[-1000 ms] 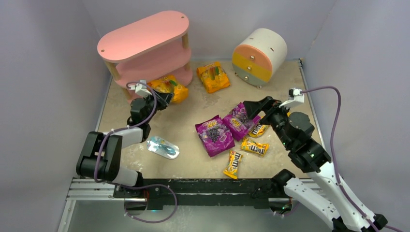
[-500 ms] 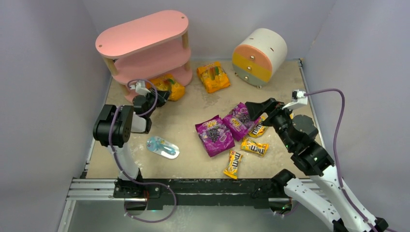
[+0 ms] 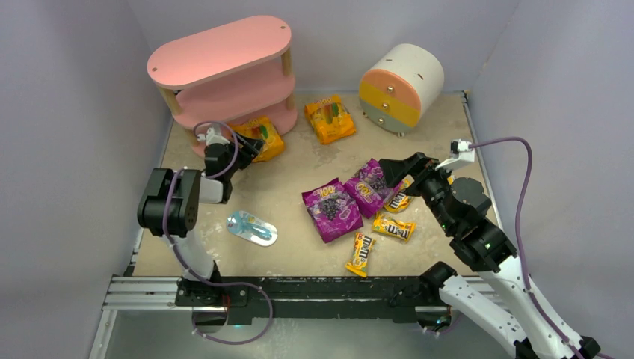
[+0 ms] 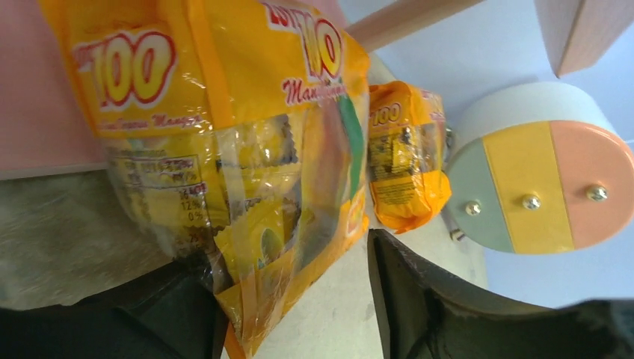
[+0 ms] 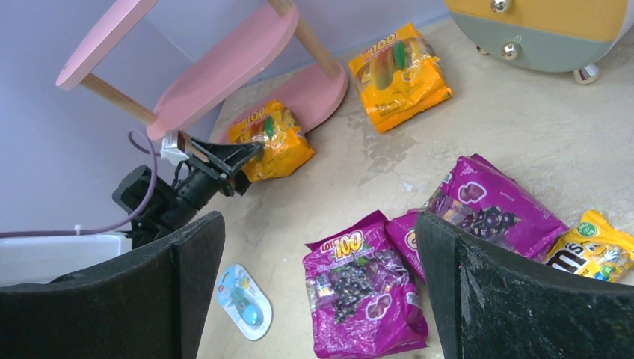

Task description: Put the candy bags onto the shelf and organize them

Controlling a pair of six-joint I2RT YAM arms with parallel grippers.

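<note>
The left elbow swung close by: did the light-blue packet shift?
No. The light-blue packet keeps the same gap from the purple bag beside it.

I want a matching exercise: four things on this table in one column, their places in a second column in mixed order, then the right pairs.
1. left orange-yellow bag
2. right orange-yellow bag
3. light-blue packet
4. purple bags

A. beside the M&M's packs
B. between the shelf and the drum cabinet
C. at the shelf's bottom board
D. lying alone beside the left arm

Pairs: 1-C, 2-B, 3-D, 4-A
</note>
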